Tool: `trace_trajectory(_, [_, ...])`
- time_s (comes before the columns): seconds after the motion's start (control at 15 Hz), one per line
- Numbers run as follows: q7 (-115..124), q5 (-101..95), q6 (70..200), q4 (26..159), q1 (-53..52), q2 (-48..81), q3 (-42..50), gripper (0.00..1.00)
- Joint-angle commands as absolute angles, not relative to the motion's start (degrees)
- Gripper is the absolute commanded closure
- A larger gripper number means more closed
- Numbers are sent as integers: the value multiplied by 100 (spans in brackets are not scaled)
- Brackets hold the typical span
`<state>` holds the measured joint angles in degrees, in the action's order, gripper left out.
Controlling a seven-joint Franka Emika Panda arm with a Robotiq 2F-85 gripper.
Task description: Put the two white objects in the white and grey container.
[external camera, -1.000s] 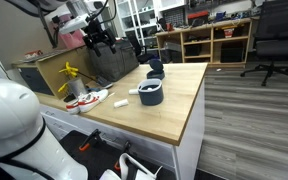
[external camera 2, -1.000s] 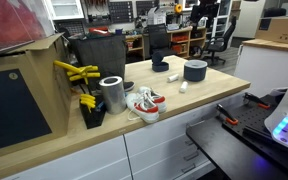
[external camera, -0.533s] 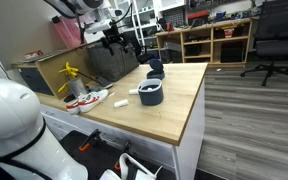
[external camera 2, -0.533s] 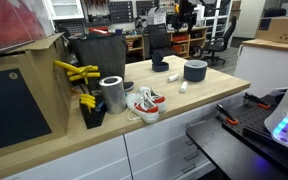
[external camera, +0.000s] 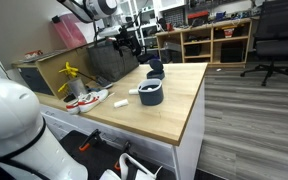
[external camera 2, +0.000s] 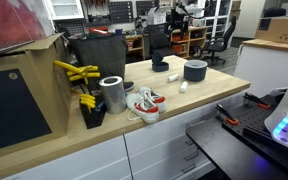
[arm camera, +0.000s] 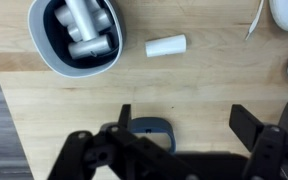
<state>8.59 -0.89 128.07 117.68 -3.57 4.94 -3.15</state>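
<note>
Presently we are hovering the gripper [arm camera: 182, 118] high, fingers [arm camera: 246, 122] spread wide, likely readying to straddle the chunky white piece [arm camera: 166, 46] at three o'clock from the container [arm camera: 42, 50].

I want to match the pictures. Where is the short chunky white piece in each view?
In an exterior view: the short white piece lies at centre, just left of the grey container.
In an exterior view: the piece lies right of centre, below-left of the container.
Wrist view: upper middle, right of the container.
Shared landmark: the container.
</note>
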Motion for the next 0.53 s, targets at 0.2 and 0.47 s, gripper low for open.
trace_trajectory(0.2, [1962, -579, 13274, 12133, -576, 671, -321, 0])
trace_trajectory(0.47, [2646, -1088, 13321, 12441, -739, 751, -309, 0])
